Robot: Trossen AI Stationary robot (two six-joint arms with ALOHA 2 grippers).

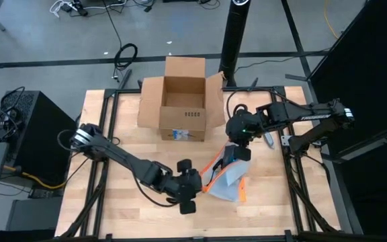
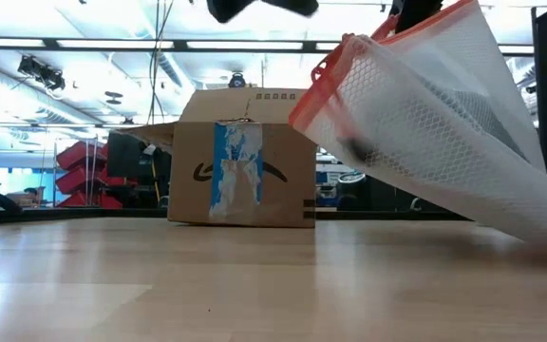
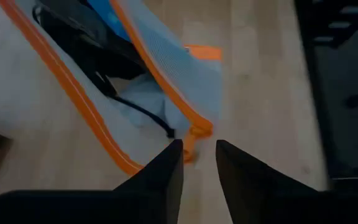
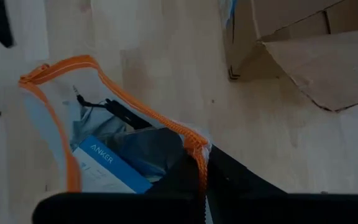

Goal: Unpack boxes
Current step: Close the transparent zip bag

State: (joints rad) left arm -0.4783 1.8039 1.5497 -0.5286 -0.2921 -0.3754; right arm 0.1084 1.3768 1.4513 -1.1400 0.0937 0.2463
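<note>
The left pincer point(image 1: 195, 190) hovered at about seven o'clock on the worktop point(image 1: 113, 208), its fingers point(image 3: 166, 168) narrowly parted just beside the orange zip edge of a clear mesh pouch point(image 1: 230, 178), holding nothing. The pouch, lifted at one corner and slanting down to the wood, held a black cable point(image 4: 114, 111), a blue-and-white Anker packet point(image 4: 107, 165) and something grey. The right pincer point(image 1: 237, 153), near the centre, was clamped on the pouch's orange rim. The box point(image 1: 180, 101) sat at twelve o'clock: brown corrugated cardboard, flaps spread open, inside looking bare, with a torn white-and-blue label point(image 2: 237, 176) on its front
</note>
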